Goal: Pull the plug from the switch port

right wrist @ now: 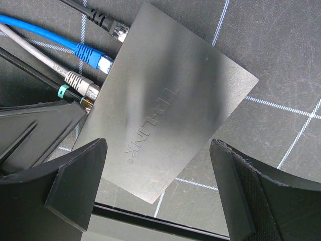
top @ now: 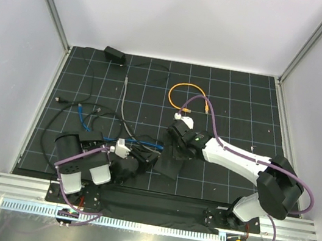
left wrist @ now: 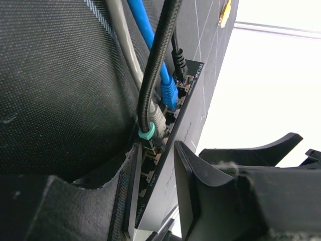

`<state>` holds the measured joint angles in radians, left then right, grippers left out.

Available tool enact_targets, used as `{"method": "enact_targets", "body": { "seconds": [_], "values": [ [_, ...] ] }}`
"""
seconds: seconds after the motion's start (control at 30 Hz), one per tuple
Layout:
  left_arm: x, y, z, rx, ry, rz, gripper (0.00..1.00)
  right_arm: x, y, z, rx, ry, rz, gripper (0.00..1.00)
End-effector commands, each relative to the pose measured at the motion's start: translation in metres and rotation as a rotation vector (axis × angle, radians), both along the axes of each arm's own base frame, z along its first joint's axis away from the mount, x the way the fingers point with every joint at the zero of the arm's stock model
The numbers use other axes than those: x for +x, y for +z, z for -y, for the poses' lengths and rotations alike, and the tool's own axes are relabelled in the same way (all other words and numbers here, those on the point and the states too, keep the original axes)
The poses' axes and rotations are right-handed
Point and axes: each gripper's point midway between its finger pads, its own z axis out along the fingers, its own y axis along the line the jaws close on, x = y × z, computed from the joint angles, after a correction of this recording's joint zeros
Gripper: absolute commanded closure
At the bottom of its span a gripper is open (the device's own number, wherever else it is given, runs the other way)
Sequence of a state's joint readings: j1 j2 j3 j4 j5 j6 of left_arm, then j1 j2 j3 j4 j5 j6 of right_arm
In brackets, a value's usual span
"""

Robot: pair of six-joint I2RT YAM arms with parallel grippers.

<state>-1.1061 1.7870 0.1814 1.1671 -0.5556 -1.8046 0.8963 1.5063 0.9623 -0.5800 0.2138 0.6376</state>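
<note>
The flat black switch (right wrist: pixel 165 105), marked TP-LINK, lies on the mat near the front (top: pixel 169 164). Its port edge (left wrist: pixel 150 173) holds a black plug (right wrist: pixel 114 29), a blue plug (right wrist: pixel 93 55), a grey plug (right wrist: pixel 83 85) and a teal-ringed braided black plug (left wrist: pixel 146 133). My left gripper (left wrist: pixel 156 163) is open, its fingers straddling the switch's end just below the teal-ringed plug, with a gap on the top side. My right gripper (right wrist: pixel 158 150) is open wide above the switch's near corner, touching nothing.
A small black power adapter (top: pixel 115 55) sits at the back left. A yellow cable (top: pixel 181 90) loops at the back centre. Blue, grey and black cables (top: pixel 88 114) trail left across the gridded mat. White walls enclose the table.
</note>
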Motion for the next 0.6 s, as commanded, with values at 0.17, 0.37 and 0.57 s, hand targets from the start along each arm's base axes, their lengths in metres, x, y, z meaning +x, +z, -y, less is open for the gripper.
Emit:
{"method": "enact_targets", "body": {
  "seconds": [0.17,0.37,0.57],
  "values": [
    [0.000,-0.027,-0.017,0.085,0.051,-0.039,0.66,0.010,0.009,-0.011,0.041,-0.012,0.023,0.08],
    [-0.001,-0.032,-0.014,0.085,0.046,-0.057,0.71,0.009,0.009,-0.011,0.039,-0.006,0.021,0.09],
    [-0.001,-0.035,-0.013,0.082,0.046,-0.067,0.78,0.008,0.010,-0.011,0.043,-0.003,0.020,0.09]
  ]
}}
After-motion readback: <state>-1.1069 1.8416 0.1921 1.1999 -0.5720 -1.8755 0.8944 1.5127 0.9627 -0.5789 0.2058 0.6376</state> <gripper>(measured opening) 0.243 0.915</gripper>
